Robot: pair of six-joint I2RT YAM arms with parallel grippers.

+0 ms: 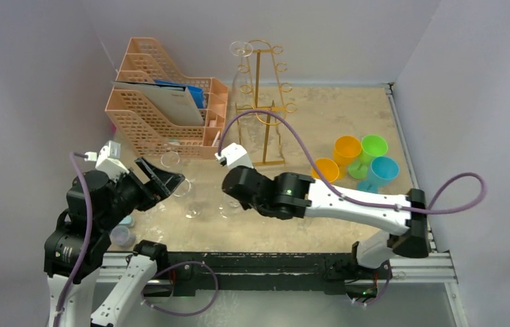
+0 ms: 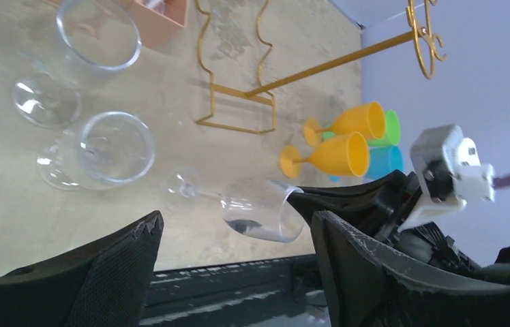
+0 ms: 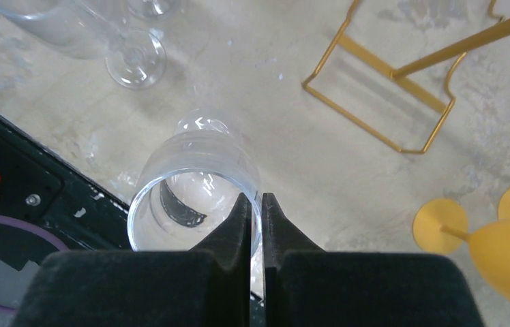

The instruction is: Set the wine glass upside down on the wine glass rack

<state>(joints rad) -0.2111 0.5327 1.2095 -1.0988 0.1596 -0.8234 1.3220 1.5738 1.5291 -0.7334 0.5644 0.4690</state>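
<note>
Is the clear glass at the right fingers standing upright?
Yes, the wine glass stands upright, rim pinched by the right fingers.

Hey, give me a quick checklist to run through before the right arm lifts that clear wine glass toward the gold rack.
1. Grip: right claw shut on the wine glass rim: ok.
2. Glass off the table: not ok, it stands upright on the table.
3. Other arm: left claw open and apart from the glass: ok.
4. Target: wine glass rack upright, with free hooks: ok.
5. Grip firm enough to lift: cannot tell.
</note>
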